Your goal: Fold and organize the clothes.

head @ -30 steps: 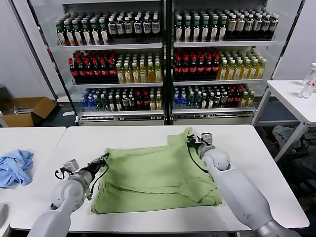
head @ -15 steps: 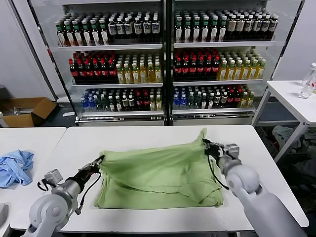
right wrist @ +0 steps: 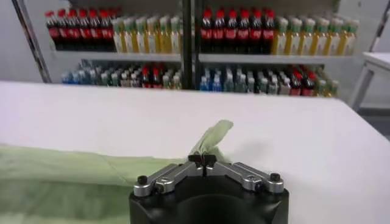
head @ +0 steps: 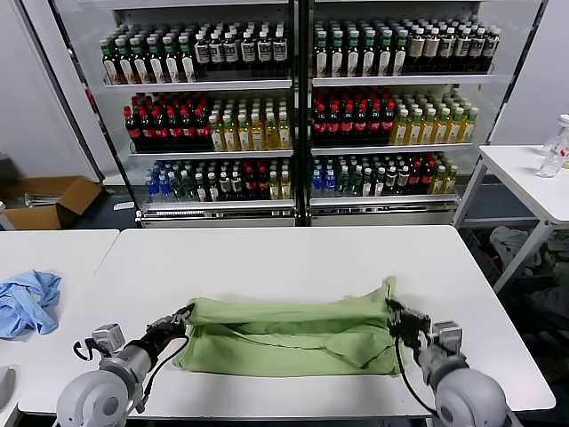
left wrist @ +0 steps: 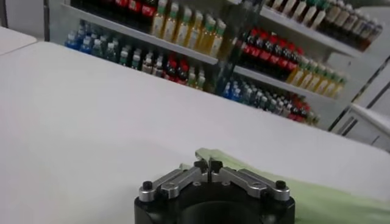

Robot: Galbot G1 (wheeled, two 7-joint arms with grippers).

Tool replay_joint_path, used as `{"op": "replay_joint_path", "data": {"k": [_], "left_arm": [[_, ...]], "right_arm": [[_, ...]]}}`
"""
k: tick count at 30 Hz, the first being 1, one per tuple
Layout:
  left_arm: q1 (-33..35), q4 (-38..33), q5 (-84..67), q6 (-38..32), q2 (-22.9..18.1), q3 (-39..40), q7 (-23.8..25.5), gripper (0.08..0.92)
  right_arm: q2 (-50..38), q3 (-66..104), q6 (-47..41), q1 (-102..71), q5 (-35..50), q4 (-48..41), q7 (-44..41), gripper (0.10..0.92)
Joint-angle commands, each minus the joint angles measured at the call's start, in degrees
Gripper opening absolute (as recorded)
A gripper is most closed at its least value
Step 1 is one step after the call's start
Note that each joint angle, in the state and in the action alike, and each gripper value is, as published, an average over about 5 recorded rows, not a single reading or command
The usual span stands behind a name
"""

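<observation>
Head view: two glass-door coolers (head: 293, 107) packed with bottles fill the top half of the frame, their upper shelf cut off by the top edge. Below them a white table (head: 284, 253) spans the centre, with a second table (head: 44, 249) cut off at the left edge and a third (head: 529, 173) at the right edge. On the near part of the centre table, low in the frame, lies the green shirt (head: 289, 334), doubled over into a long band; its buttons and sleeves cannot be made out. A blue cloth (head: 27, 301) lies bunched at the left edge, and a cardboard box (head: 49, 200) sits on the floor at centre left. At lower left the left gripper (head: 178, 318) is clenched on the shirt's left end; its arm is cut off by the bottom edge. At lower right the right gripper (head: 396, 322) pinches the shirt's right corner, which stands up in a small peak. Both wrist views show the fingertips pressed together on green fabric, the gripper bodies hiding the cloth beneath.
</observation>
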Motion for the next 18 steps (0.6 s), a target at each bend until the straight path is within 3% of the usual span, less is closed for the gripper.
{"op": "replay_joint_path", "data": {"k": [1, 8, 15, 18], "left_arm": [[1.43, 0.01, 16.60, -3.16, -1.52, 3.66, 0.32, 0.138], [1.98, 1.88, 30.70, -6.55, -7.02, 7.63, -6.27, 0.351], [-0.13, 6.08, 33.42, -3.21, -9.25, 10.46, -5.98, 0.553], [0.10, 6.12, 33.45, -1.64, -8.90, 10.77, -5.31, 0.574]], "right_arm": [[1.92, 2.62, -1.75, -8.82, -4.55, 5.26, 0.23, 0.216], [2.44, 2.54, -1.08, -9.00, -5.23, 5.55, 0.43, 0.423], [2.72, 2.05, -0.99, -8.06, -5.29, 4.82, 0.50, 0.605], [2.47, 1.99, -0.98, -7.40, -5.04, 4.42, 0.52, 0.692]]}}
